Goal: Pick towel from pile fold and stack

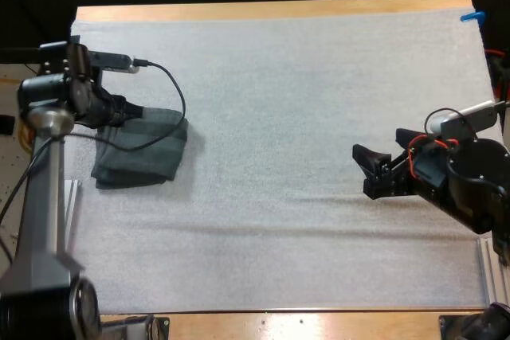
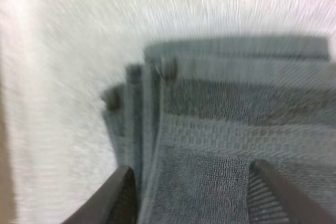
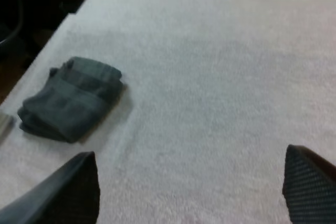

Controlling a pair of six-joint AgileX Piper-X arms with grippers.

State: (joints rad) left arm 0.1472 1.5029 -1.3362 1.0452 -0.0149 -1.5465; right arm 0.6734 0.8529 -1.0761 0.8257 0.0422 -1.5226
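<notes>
At the mat's left side lies the folded towel, about as wide as it is deep. The left jaws hang spread directly over its far left part, pinching nothing. The right jaws, also spread, sit well apart to the right, pointing toward it, so the left arm is much nearer.

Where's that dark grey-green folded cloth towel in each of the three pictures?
High view: dark grey-green folded towel at the white mat's left side.
Left wrist view: directly beneath the left gripper.
Right wrist view: far across the mat from the right gripper.
Shared landmark: the white mat.
</notes>
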